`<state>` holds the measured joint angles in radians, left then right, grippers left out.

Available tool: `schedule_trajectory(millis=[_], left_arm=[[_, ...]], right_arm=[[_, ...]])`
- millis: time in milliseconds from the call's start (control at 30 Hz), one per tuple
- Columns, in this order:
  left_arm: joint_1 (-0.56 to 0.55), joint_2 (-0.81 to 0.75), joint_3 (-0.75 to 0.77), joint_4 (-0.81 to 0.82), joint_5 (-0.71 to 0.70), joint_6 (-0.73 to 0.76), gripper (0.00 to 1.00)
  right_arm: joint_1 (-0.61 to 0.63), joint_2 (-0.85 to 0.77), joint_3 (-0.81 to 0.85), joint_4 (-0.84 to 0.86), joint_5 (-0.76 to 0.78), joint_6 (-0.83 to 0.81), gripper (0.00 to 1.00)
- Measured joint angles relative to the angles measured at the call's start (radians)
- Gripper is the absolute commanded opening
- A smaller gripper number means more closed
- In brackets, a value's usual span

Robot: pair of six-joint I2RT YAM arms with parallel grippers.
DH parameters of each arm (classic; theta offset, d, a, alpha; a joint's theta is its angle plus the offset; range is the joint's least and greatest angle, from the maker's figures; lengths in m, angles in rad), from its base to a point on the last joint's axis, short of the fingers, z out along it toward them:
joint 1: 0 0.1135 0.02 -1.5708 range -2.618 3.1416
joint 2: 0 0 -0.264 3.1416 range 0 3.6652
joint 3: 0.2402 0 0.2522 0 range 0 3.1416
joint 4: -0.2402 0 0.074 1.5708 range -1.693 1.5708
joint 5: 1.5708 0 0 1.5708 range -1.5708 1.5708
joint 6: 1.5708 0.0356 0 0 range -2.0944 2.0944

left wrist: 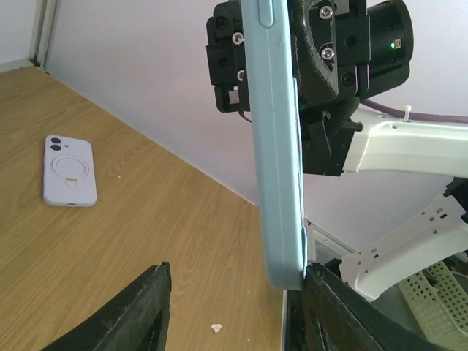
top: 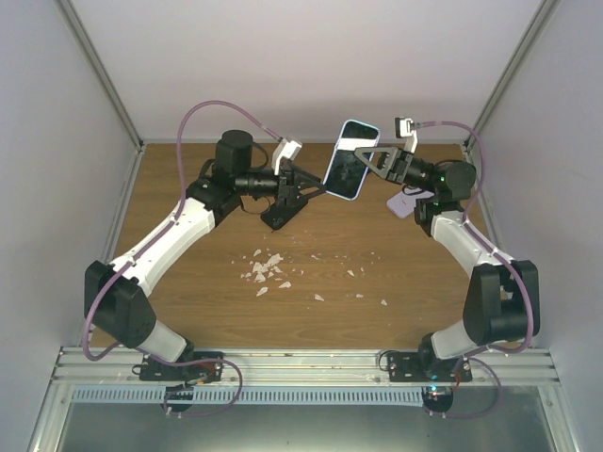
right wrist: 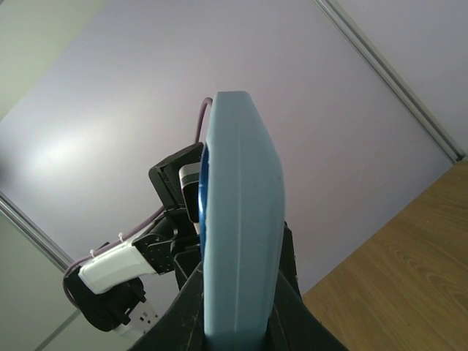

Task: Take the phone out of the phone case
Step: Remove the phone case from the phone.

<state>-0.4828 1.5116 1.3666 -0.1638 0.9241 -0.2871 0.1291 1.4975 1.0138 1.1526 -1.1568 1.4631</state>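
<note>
The slim dark-screened phone (top: 341, 179) sits inside its pale blue soft-looking phone case (left wrist: 274, 146), so the separation itself has not begun. The pair is held in the air above the far side of the wooden tabletop (top: 188, 301). The right pincer (top: 363, 155) is clamped across it, one finger over the screen and one behind the back. The left pincer (left wrist: 235, 292) is spread wide and gripping nothing. The case's lower corner sits just inside its gap, right beside one finger and perhaps brushing it, though contact cannot be confirmed. The step in hand looks like lining up for the peel, with one arm steadying and the other hunting for a purchase on the case's rim. The next move probably calls for the left fingers to close on that corner lip alone, not on the phone's body, and pull it back off the edge while the right grip resists. A slip is the likely risk, since the lip is thin. A pale lilac ring-backed case (left wrist: 69, 172) lies flat on the wood well apart, and scattered white crumbs (top: 267, 268) lie nearer the arms — neither matters here.
</note>
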Motion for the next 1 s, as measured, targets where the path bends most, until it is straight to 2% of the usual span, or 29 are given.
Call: schedule_trajectory(millis=[433, 767, 1000], left_arm=[[0.001, -0.003, 0.000, 0.010, -0.010, 0.006, 0.44], [0.029, 0.003, -0.009, 0.057, 0.022, -0.054, 0.42], [0.066, 0.067, -0.032, 0.025, -0.082, -0.083, 0.43]], right_arm=[[-0.002, 0.000, -0.004, 0.098, 0.011, 0.051, 0.01], [0.002, 0.004, -0.004, 0.185, 0.052, 0.177, 0.01], [0.034, -0.013, -0.002, 0.263, 0.057, 0.308, 0.00]])
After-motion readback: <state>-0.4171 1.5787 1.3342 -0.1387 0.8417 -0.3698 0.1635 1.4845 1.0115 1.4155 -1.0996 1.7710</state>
